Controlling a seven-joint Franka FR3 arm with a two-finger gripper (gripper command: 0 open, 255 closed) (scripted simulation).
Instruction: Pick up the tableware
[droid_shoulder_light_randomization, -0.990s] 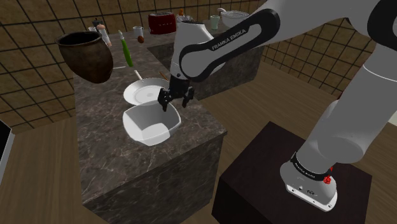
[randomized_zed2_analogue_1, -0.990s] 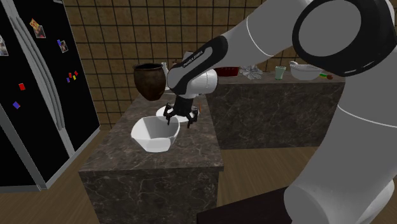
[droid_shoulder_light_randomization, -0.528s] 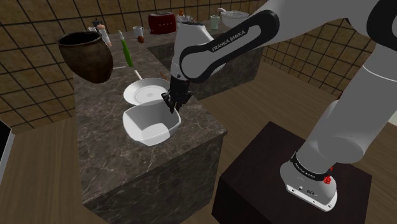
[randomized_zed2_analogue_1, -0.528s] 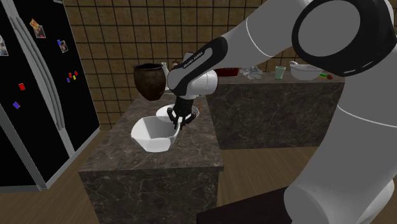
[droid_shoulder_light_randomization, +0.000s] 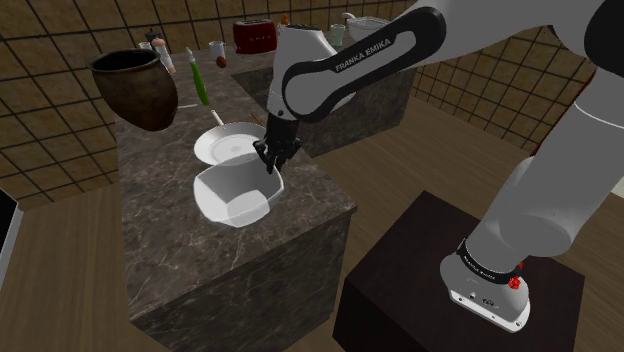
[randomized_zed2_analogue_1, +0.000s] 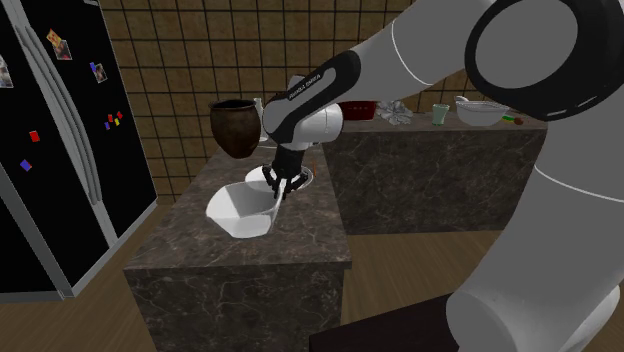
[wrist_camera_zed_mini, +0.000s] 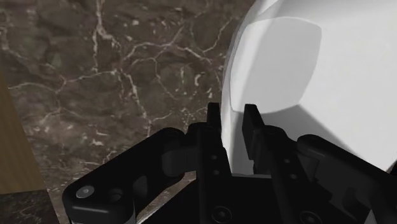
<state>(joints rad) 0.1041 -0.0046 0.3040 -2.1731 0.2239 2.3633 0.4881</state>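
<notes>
White bowl (droid_shoulder_light_randomization: 235, 195) lies tilted on the marble counter (droid_shoulder_light_randomization: 180, 255), just beside a plate (droid_shoulder_light_randomization: 222, 145). The gripper (droid_shoulder_light_randomization: 270, 165) pinches its rim, one finger inside and one outside: the thin wall suits clamping.

White arm (droid_shoulder_light_randomization: 352, 62) outstretched, end effector (droid_shoulder_light_randomization: 271, 166) downward, fingers (wrist_camera_zed_mini: 214, 127) tight on bowl (droid_shoulder_light_randomization: 232, 196) rim

You're in a kitchen: black fridge (randomized_zed2_analogue_1: 60, 150) w/ magnets, 9 o'clock in 2nd exterior view; red toaster (droid_shoulder_light_randomization: 255, 36), marble counters (droid_shoulder_light_randomization: 180, 270), tiled walls (randomized_zed2_analogue_1: 180, 60).
</notes>
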